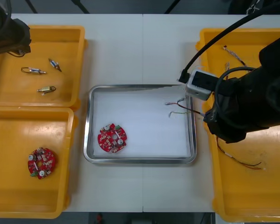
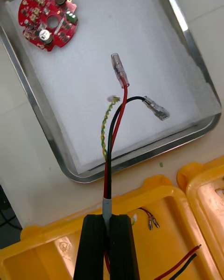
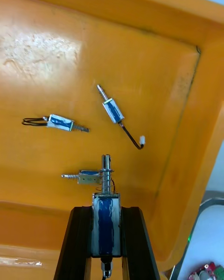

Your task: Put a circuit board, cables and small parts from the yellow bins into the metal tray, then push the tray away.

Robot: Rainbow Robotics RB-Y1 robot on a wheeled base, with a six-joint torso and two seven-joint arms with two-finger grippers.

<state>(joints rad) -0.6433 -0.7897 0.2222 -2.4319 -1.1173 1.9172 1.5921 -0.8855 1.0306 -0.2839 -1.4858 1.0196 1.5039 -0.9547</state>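
Observation:
My right gripper (image 2: 108, 219) is shut on a cable (image 2: 116, 121) of red, black and twisted yellow strands, just above the edge of the bin next to the tray. The cable's free ends (image 1: 176, 107) hang over the white inside of the metal tray (image 1: 87, 140), near its right rim. A round red circuit board (image 1: 112, 137) lies in the tray at the front left. My left gripper (image 3: 106, 210) is shut on a small metal part (image 3: 106, 224) with a blue body and a spring, held above the far left yellow bin (image 1: 4, 95). Three more small metal parts (image 1: 33, 71) lie in that bin.
A second red circuit board (image 1: 41, 162) lies in the near left yellow bin (image 1: 9, 196). The right bins hold more cables: one at the far right (image 1: 233, 56), a red and black one at the near right (image 1: 245, 162). My right arm (image 1: 252, 102) covers part of them.

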